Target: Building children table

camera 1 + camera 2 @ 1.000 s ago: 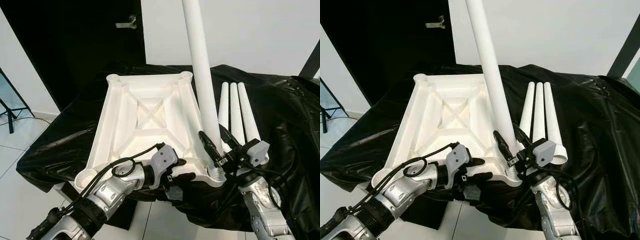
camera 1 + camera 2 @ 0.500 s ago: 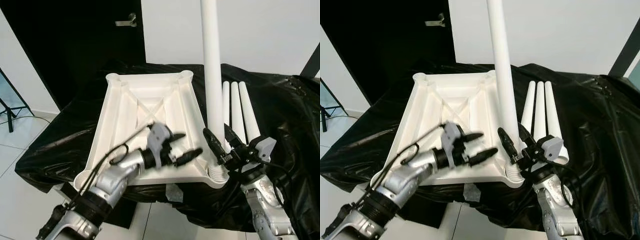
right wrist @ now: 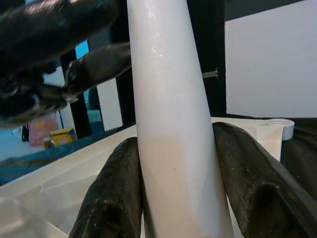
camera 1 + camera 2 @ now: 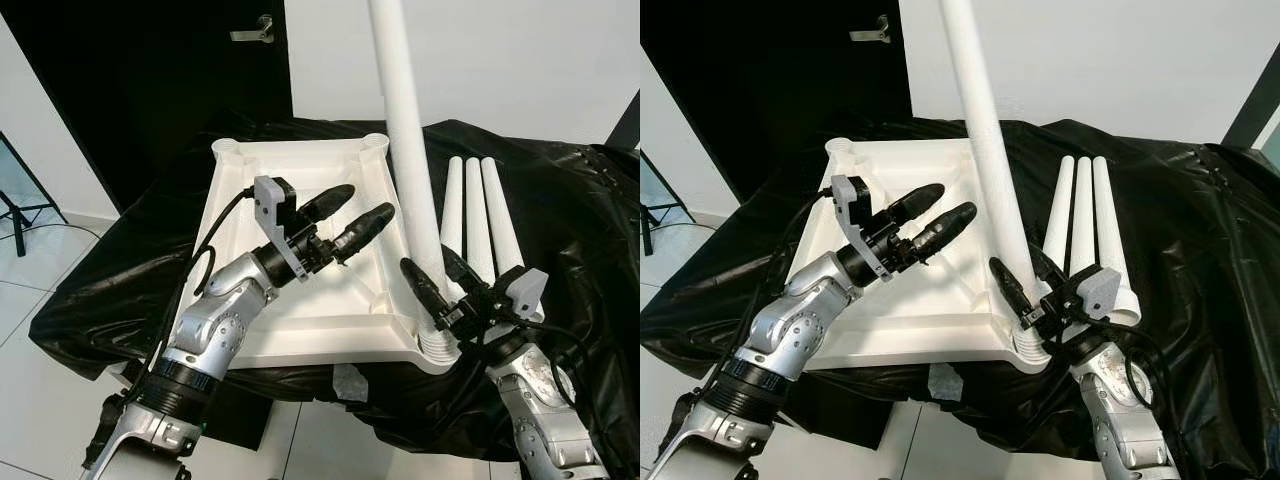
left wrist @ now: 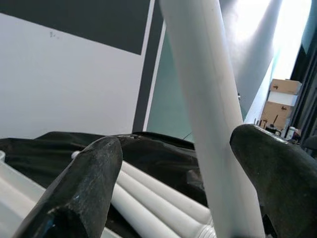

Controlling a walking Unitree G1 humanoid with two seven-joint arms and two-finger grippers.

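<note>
Raised off the tabletop (image 4: pixel 300 300), left claw (image 4: pixel 345 212) spreads; right claw (image 4: pixel 432 282) pinches smooth white leg (image 4: pixel 405 130).

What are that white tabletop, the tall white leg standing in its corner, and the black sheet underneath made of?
The tabletop looks like moulded plastic: matte white, with cast ribs on its underside. The leg, clamped by the right gripper, seems the same plastic, smooth with a slight sheen and ridged rings at its base. The black sheet is probably thin plastic film, judging by its glossy wrinkles.
</note>
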